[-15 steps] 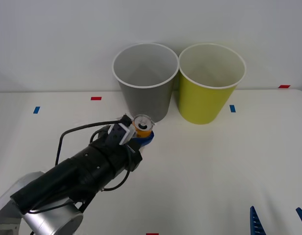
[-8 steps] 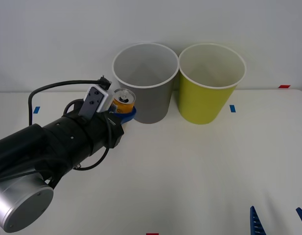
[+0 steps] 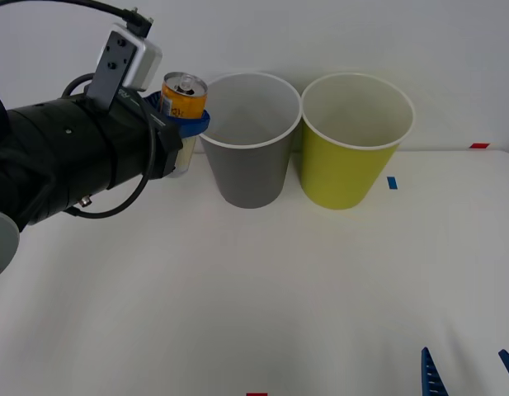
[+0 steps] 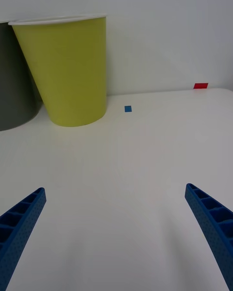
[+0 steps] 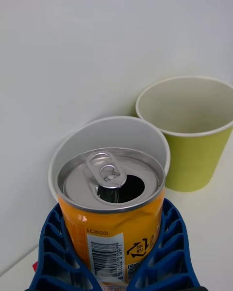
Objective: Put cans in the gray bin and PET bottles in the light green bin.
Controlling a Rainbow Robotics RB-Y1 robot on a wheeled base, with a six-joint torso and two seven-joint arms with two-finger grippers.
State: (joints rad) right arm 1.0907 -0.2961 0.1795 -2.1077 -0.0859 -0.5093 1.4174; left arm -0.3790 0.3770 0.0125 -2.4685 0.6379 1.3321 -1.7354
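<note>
Lifting can (image 3: 184, 96) higher beside gray bin (image 3: 246, 140).

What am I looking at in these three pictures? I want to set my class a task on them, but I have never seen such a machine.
This is a two-armed robot sorting rubbish on a white table. The wide picture is taken from above its arms, looking forward and down. The two upright pictures come from cameras on its wrists.

On the table stand the gray bin and, beside it, the light green bin.

Each arm ends in a grasping tool with two blue ribbed fingers. The left tool is raised beside the gray bin's rim and grips the can, orange with an opened silver top. The left wrist picture shows that can close up.

The right tool is open, holds nothing and waits low over the table's near edge.
</note>
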